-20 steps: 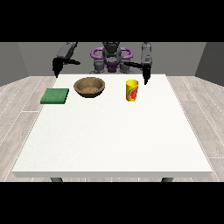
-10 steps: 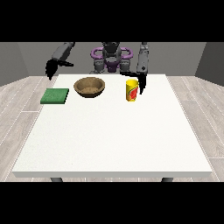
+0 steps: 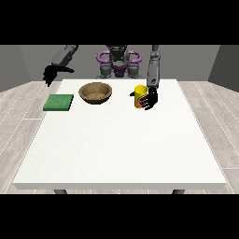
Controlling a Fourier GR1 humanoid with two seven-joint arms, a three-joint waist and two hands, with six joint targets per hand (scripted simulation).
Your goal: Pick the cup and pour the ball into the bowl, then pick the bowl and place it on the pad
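Yellow cup (image 3: 139,96) upright at the table's (image 3: 121,149) far right, just right of the wooden bowl (image 3: 95,92), with the view's-right hand (image 3: 150,99) beside it, finger closure indiscernible; a level lift should keep the ball inside.

worktop (image 3: 116,149): big bare white part near the camera, lots of room | far row: green pad (image 3: 59,102), brown bowl (image 3: 95,92), yellow cup (image 3: 140,96), with gaps between them | hand at view's right (image 3: 151,98) right against the cup, blocks that side | hand at view's left (image 3: 50,73) up high beyond the pad
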